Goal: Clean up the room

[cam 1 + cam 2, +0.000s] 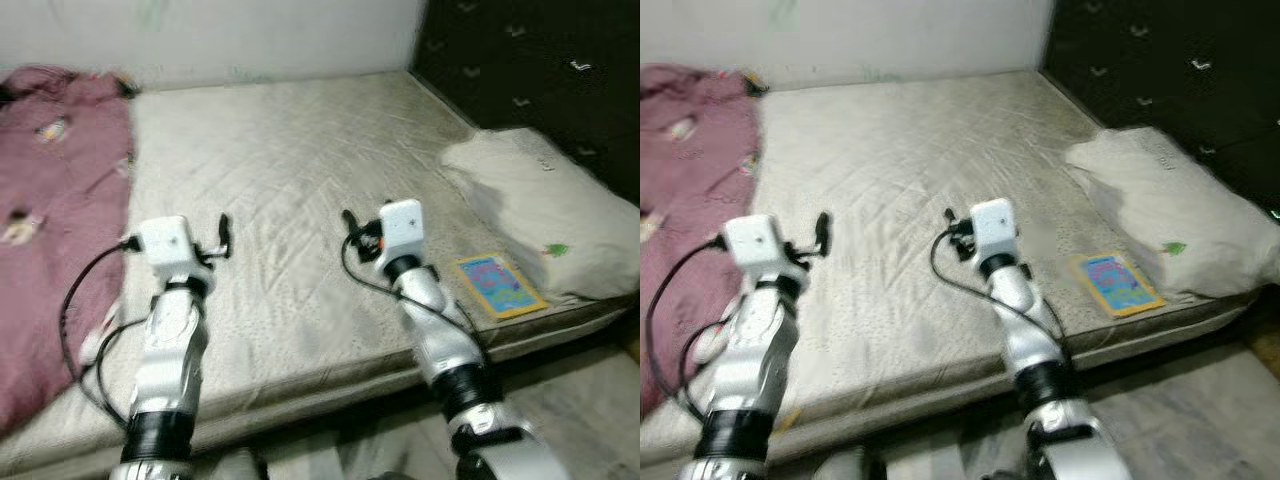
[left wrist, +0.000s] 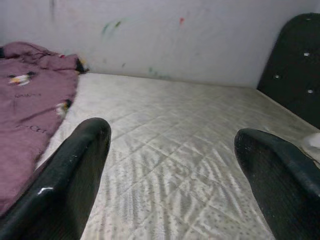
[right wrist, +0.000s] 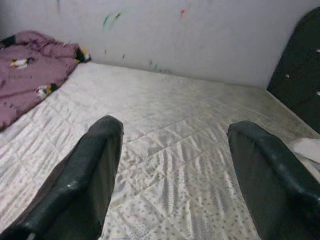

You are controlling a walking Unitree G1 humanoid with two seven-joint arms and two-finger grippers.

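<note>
The book (image 1: 499, 285) lies at lower right on the bed (image 1: 300, 180), nearer the right gripper (image 1: 350, 232); left gripper (image 1: 224, 236) is farther. Both jaws stand wide and empty.

Bed with a bare, cream, diamond-quilted mattress (image 1: 300, 200), its far edge against a pale wall and its right end against a dark tufted headboard. Lying on it: a crumpled mauve-pink blanket with small printed figures (image 1: 50, 210) along the left side; a rumpled off-white pillow (image 1: 545, 205) at the right end; a flat, yellow-bordered, colourful picture book (image 1: 497, 285) at the near right edge, just beside the pillow
</note>
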